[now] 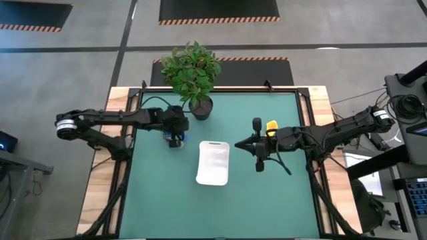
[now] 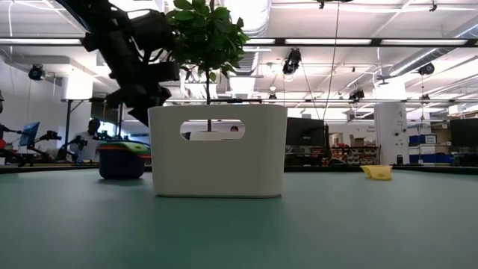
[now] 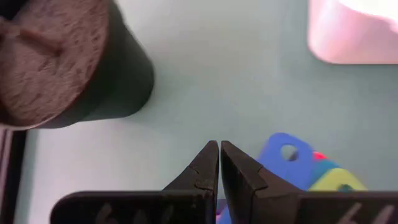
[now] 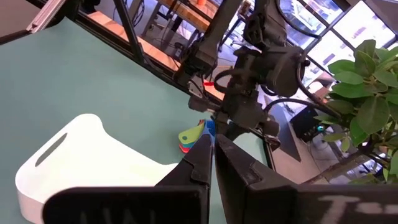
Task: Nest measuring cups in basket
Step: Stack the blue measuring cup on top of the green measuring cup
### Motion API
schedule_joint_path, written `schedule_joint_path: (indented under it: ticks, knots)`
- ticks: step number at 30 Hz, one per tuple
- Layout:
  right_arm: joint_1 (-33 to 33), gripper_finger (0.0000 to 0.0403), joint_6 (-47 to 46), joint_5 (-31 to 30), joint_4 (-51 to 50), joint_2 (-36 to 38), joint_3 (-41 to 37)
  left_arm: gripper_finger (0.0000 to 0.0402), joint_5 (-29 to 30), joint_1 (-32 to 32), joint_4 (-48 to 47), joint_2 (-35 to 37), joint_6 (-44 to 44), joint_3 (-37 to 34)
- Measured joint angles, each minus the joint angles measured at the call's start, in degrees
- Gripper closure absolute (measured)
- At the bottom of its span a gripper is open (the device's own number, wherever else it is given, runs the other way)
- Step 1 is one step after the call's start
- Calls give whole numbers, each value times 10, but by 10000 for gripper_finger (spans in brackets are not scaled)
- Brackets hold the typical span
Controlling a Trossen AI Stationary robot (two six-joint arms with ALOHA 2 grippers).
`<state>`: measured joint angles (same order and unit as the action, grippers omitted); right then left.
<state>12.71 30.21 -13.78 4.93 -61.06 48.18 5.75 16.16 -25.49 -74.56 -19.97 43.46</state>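
Hovering over the stacked cups (image 1: 176,140) beside the basket (image 1: 213,163), the left gripper (image 3: 219,163) has its fingers together — it should open first; right gripper (image 4: 211,158) also closed — near a yellow cup (image 1: 271,126).

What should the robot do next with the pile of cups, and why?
Probably the left claw should open and drop down to grab the stack of cups. It hangs shut right above them, and they sit on the table beside the white basket, which looks empty from above. The right claw waits shut on the other side, near a lone yellow cup.
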Motion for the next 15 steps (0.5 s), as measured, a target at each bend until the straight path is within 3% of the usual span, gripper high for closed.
schedule_joint_path:
  ticks: [11, 15]
  knots:
    - [0, 394, -1, 0, -2, 0, 0, 402, 12, 0, 5, -34, -3, -1]
    - [0, 394, -1, 0, -2, 0, 0, 402, -16, -1, -8, -36, -1, -1]
